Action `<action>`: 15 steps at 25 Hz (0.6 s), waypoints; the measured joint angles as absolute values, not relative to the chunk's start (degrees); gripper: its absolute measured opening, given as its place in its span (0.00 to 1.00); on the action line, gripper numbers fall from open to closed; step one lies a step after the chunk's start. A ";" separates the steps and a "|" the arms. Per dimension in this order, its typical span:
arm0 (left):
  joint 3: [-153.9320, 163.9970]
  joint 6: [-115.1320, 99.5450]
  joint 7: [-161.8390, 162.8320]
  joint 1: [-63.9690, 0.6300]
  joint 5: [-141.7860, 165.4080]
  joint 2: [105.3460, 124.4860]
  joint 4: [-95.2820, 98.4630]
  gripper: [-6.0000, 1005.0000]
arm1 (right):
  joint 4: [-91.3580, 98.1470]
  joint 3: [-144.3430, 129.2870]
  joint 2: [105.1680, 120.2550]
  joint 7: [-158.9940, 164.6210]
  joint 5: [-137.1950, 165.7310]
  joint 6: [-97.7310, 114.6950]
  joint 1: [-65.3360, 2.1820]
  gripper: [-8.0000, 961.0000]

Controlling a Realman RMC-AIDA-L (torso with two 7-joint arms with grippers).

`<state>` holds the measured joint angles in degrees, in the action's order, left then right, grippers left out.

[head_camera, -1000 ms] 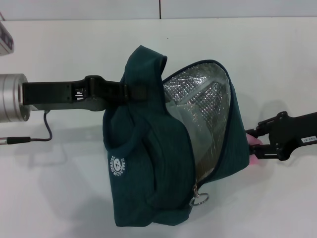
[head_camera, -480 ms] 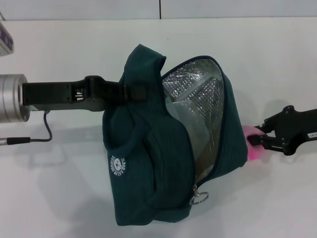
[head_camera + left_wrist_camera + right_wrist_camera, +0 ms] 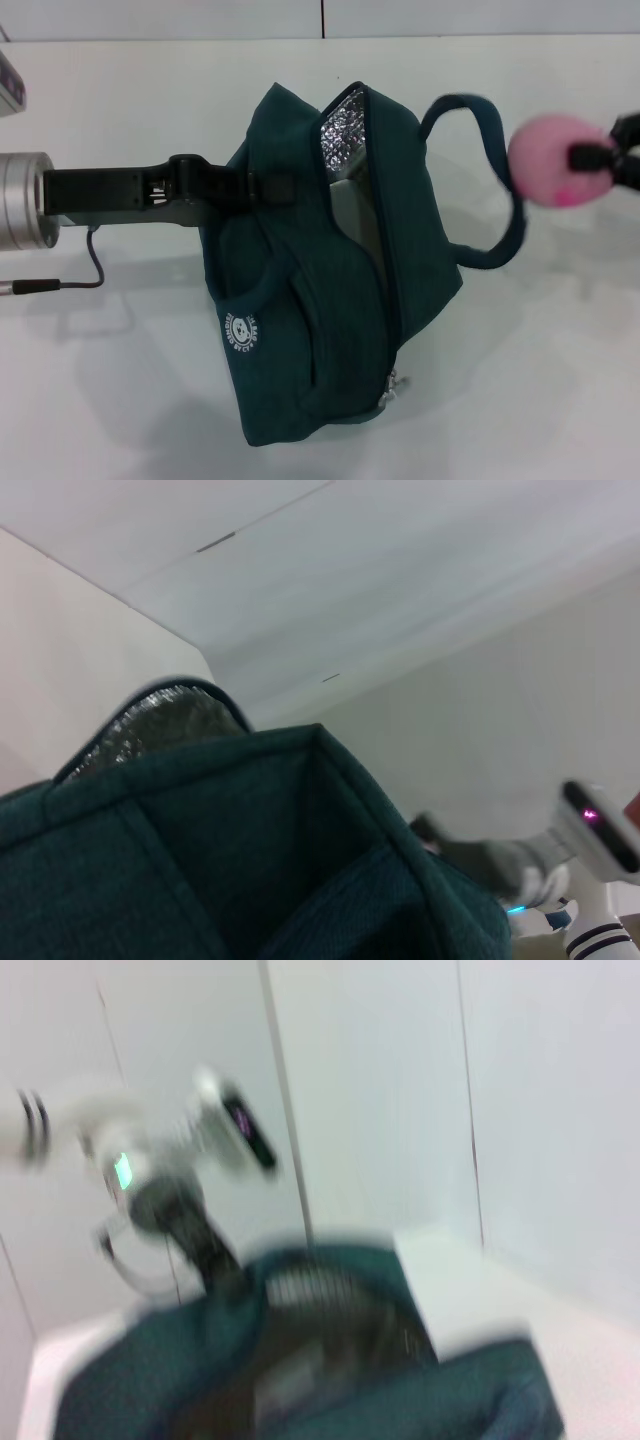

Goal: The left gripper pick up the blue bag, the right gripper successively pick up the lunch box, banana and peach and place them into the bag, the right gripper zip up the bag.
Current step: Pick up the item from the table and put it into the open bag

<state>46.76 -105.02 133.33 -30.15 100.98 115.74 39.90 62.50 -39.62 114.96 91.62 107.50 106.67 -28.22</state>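
Right end effector (image 3: pixel 605 160) grips the round pink peach (image 3: pixel 556 160) beside the left-held teal-blue fabric bag (image 3: pixel 320 300); next, its narrow opening.

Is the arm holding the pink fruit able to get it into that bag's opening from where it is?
Not from where it is. The right gripper holds the peach beside the blue bag, but the mouth is only a narrow slit and a loop handle hangs between them.

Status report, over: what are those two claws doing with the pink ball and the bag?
Left claw holding teal fabric bag. Right claw gripping round pink peach, raised beside bag. Loop handle between peach and opening.
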 joint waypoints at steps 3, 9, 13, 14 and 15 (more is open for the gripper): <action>46.74 -105.03 133.33 -30.19 100.98 115.75 39.90 0.06 | 64.38 -39.22 114.88 93.04 103.30 108.20 -28.37 0.09; 46.67 -105.02 133.33 -30.61 100.98 115.87 39.90 0.06 | 64.98 -39.45 115.10 93.55 101.68 108.24 -29.56 0.06; 46.67 -104.99 133.33 -30.66 100.97 115.93 39.90 0.06 | 64.94 -39.47 115.23 93.32 99.58 108.51 -29.96 0.04; 46.66 -104.96 133.33 -30.67 100.98 115.93 39.90 0.06 | 64.92 -39.46 115.23 93.24 98.72 108.52 -29.97 0.04; 46.66 -104.90 133.33 -30.67 100.98 115.93 39.90 0.06 | 64.76 -39.47 115.23 93.17 97.96 108.52 -30.01 0.04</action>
<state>46.66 -104.90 133.33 -30.67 100.98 115.93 39.90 64.76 -39.47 115.23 93.17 97.96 108.52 -30.01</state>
